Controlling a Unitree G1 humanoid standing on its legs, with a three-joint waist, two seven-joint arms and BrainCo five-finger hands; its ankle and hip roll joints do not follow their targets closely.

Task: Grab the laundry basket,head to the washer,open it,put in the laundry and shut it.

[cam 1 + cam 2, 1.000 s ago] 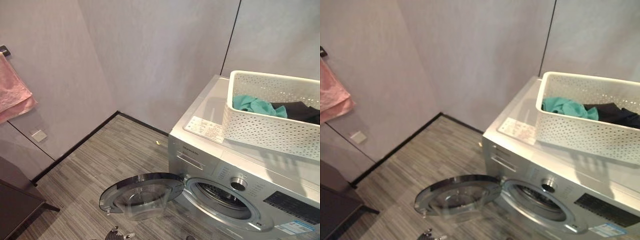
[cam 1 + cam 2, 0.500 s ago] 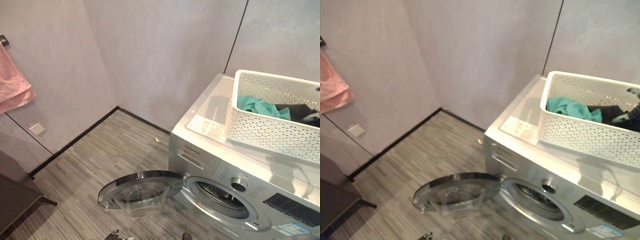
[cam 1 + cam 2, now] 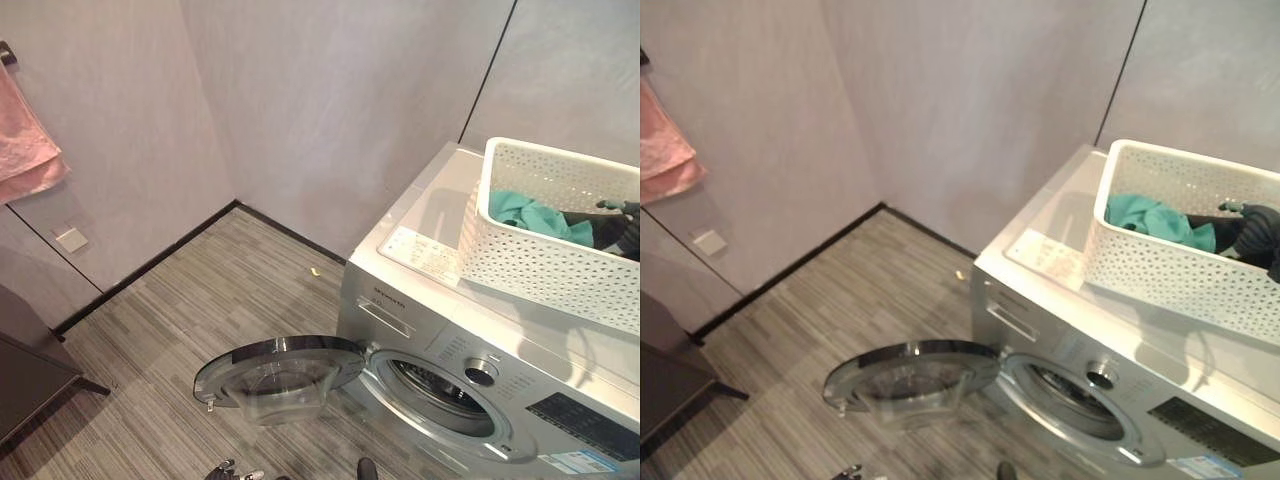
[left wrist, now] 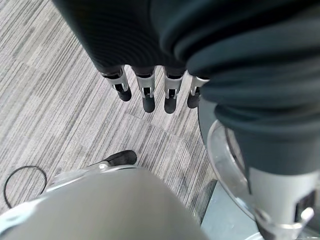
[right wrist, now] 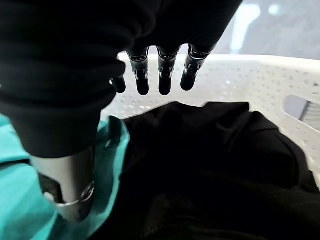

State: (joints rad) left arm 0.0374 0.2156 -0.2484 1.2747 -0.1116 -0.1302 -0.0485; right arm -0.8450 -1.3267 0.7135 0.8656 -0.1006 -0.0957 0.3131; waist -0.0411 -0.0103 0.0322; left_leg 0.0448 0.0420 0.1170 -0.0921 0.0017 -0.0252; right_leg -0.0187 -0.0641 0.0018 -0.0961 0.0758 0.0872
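- Right robot hand point(image 5: 160, 75) over black garment point(image 5: 215, 165) in white laundry basket point(image 3: 540, 262) atop washer point(image 3: 440, 330), fingers loose, gripping nothing.
- Left robot hand point(image 4: 150, 90) above floor point(image 3: 180, 330), fingers relaxed; washer door point(image 3: 280, 372) open.

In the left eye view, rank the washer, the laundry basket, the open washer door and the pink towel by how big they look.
1. washer
2. laundry basket
3. washer door
4. pink towel, cut off by the frame edge, so its rank is unsure

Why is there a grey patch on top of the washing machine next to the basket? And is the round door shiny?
Left eye view: that grey patch is the white basket's shadow, falling on the washer's top beside it. Right eye view: the open door's metal rim catches the light and shines, and its glass lets the striped floor show through.
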